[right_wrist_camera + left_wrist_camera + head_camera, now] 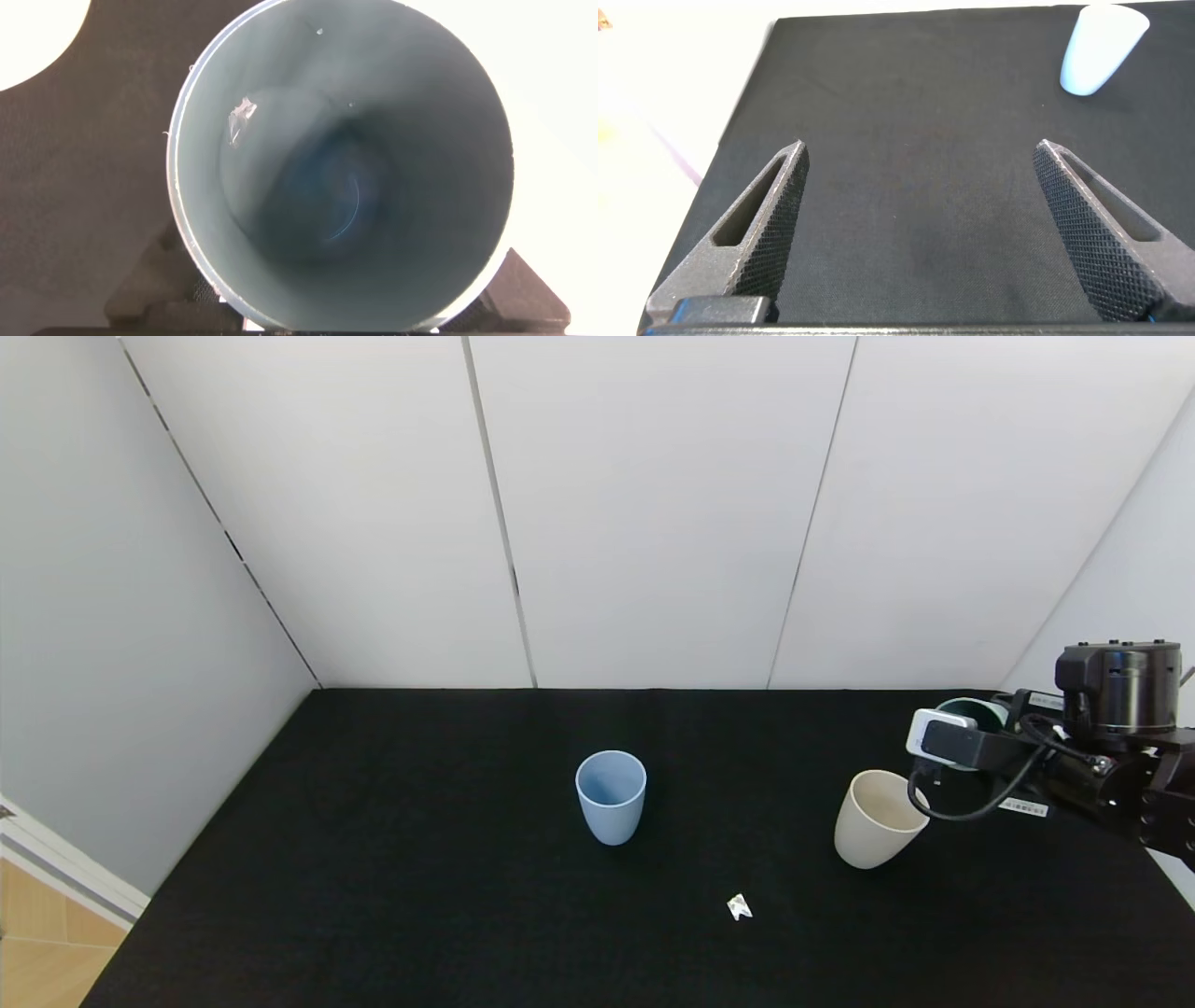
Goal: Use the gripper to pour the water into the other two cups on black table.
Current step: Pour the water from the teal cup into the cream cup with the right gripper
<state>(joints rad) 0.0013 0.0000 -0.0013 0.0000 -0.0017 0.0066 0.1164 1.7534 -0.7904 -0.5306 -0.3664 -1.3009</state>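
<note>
My right gripper [976, 728] is at the table's right side, shut on a mint-teal cup [976, 709] held just behind the cream-beige cup [878, 819]. The wrist camera box hides its fingers in the head view. The right wrist view looks straight down into the teal cup [341, 168], where the water [355, 201] shows only as a faint curved glint near the bottom. The cream-beige cup's rim [28, 37] is at one corner of that view. The light blue cup [611, 796] stands upright mid-table. My left gripper [920, 154] is open over bare black table [906, 233], far from the blue cup [1102, 47].
A small white paper scrap [738, 906] lies on the black table [373, 859] in front of the two cups. White wall panels close off the back and both sides. The table's left edge drops to a wooden floor.
</note>
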